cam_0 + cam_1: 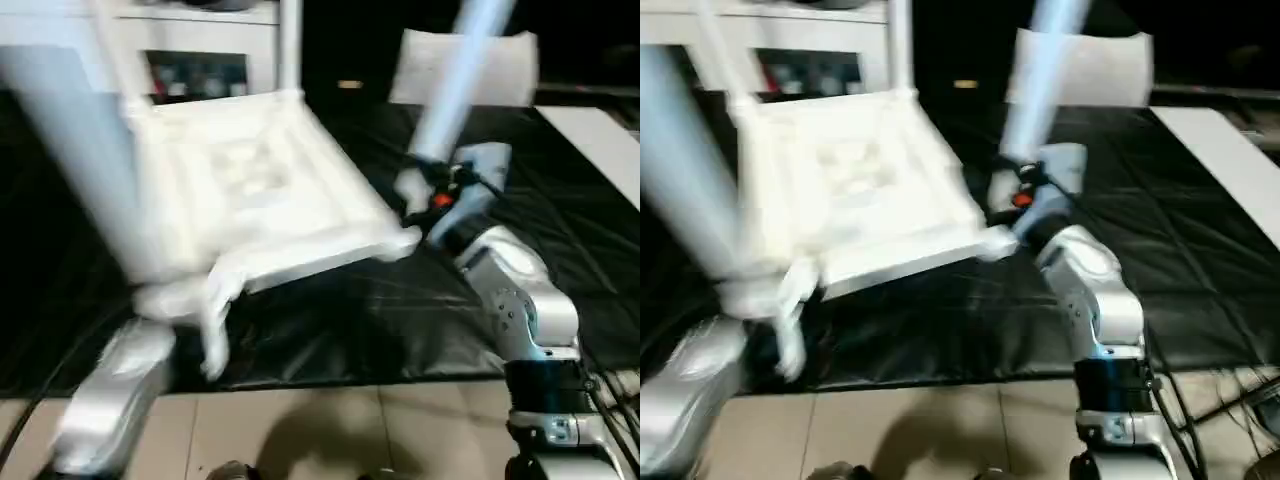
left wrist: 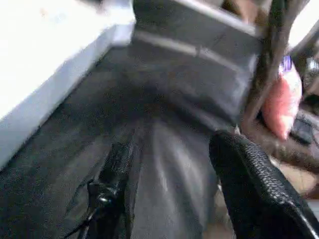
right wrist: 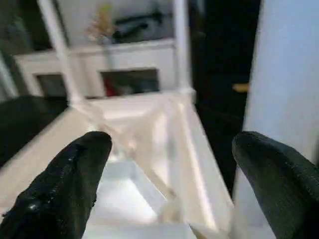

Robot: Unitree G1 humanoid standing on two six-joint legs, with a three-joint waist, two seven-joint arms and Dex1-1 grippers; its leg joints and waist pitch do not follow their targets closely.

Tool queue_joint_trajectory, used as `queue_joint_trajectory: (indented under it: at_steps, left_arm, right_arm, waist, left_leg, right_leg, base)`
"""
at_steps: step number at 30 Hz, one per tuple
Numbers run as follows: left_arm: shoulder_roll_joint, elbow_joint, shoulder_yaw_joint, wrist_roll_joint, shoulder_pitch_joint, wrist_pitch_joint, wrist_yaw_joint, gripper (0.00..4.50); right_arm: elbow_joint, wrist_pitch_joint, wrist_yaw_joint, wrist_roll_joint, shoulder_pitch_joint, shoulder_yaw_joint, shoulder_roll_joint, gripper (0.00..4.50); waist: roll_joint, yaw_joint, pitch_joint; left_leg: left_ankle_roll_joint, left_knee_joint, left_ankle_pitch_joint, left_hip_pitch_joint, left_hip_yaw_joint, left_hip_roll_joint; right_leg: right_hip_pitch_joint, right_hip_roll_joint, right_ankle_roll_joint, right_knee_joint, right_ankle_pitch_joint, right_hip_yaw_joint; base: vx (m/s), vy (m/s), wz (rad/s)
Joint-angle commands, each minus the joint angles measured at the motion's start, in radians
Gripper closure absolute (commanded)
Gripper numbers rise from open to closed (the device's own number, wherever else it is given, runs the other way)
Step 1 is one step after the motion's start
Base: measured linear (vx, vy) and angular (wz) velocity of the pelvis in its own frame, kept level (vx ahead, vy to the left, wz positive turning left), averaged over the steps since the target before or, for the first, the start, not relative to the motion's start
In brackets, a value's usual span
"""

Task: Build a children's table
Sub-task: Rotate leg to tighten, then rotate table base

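Overhead, legs (image 1: 455,75) in table (image 1: 250,190) sockets

No text, label, brand, number or sign can be read on anything in these views.

white tabletop (image 1: 250,190) upside down on blk sheet (image 1: 400,320).

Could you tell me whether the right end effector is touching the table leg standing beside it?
Cannot tell. In the right wrist view the right end effector is open, with the leg beside one finger, but no plain contact or gap shows.
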Motion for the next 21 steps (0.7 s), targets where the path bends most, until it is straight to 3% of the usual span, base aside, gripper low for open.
queue_joint_trajectory:
  at_steps: [1,3,6,9,10,11,17,21]
  left_arm:
    - [0.035,-0.047,0.03,-0.024,0.032,0.027,-0.031,1.74]
    - [0.102,-0.067,0.067,-0.044,0.094,0.049,-0.065,1.49]
    - [0.186,-0.034,0.108,-0.048,0.167,0.045,-0.13,1.34]
    - [0.235,-0.027,0.15,-0.05,0.238,0.038,-0.153,1.01]
    - [0.24,-0.025,0.18,-0.047,0.262,0.025,-0.147,0.95]
    - [0.234,-0.006,0.243,-0.048,0.273,0.002,-0.117,0.87]
    - [0.23,0.066,0.341,-0.089,0.188,-0.034,-0.072,0.42]
    - [0.238,0.109,0.364,-0.125,0.108,-0.058,-0.055,0.1]
  right_arm:
    - [0.021,-0.001,-0.029,-0.032,0.015,-0.006,-0.021,0.0]
    - [0.029,-0.012,-0.021,-0.041,0.026,0.008,-0.027,0.0]
    - [0.019,-0.009,-0.006,-0.047,0.046,0.032,-0.032,0.0]
    - [-0.004,0.003,0.022,-0.052,0.072,0.057,-0.04,0.0]
    - [-0.021,0.02,0.044,-0.048,0.088,0.072,-0.046,0.0]
    - [-0.065,0.071,0.113,-0.029,0.127,0.114,-0.068,0.0]
    - [-0.135,0.156,0.228,-0.02,0.213,0.23,-0.136,0.0]
    - [-0.122,0.154,0.225,-0.066,0.235,0.264,-0.15,0.0]
  waist:
    - [0.018,-0.01,-0.052]
    - [0.02,-0.01,-0.055]
    - [0.021,-0.012,-0.053]
    - [0.021,-0.013,-0.048]
    - [0.02,-0.014,-0.049]
    - [0.012,-0.014,-0.048]
    - [0.018,-0.006,-0.048]
    - [0.02,-0.006,-0.053]
  left_leg:
    - [-0.092,-0.09,-0.433,0.046,-0.027,0.042]
    - [-0.083,-0.091,-0.392,0.033,-0.028,0.04]
    - [-0.076,-0.089,-0.395,0.041,-0.024,0.039]
    - [-0.079,-0.092,-0.42,0.037,-0.026,0.042]
    - [-0.082,-0.091,-0.432,0.041,-0.025,0.043]
    - [-0.079,-0.091,-0.438,0.041,-0.024,0.044]
    - [-0.077,-0.091,-0.428,0.041,-0.027,0.045]
    - [-0.091,-0.088,-0.425,0.046,-0.027,0.044]
  right_leg:
    - [-0.006,-0.018,-0.102,-0.086,-0.325,0.026]
    - [0.006,-0.02,-0.11,-0.077,-0.273,0.026]
    - [0.0,-0.017,-0.113,-0.081,-0.276,0.028]
    - [0.001,-0.018,-0.11,-0.083,-0.309,0.029]
    - [-0.002,-0.017,-0.11,-0.084,-0.319,0.03]
    - [-0.001,-0.016,-0.113,-0.087,-0.319,0.031]
    - [0.005,-0.02,-0.125,-0.084,-0.318,0.031]
    - [0.002,-0.019,-0.135,-0.082,-0.31,0.031]
  base:
    - [0.0,0.0,0.0]
    - [0.0,0.0,0.0]
    - [0.0,0.0,0.0]
    - [0.0,0.0,0.0]
    - [0.0,0.0,0.0]
    - [0.0,0.0,0.0]
    - [0.0,0.0,0.0]
    - [0.0,0.0,0.0]
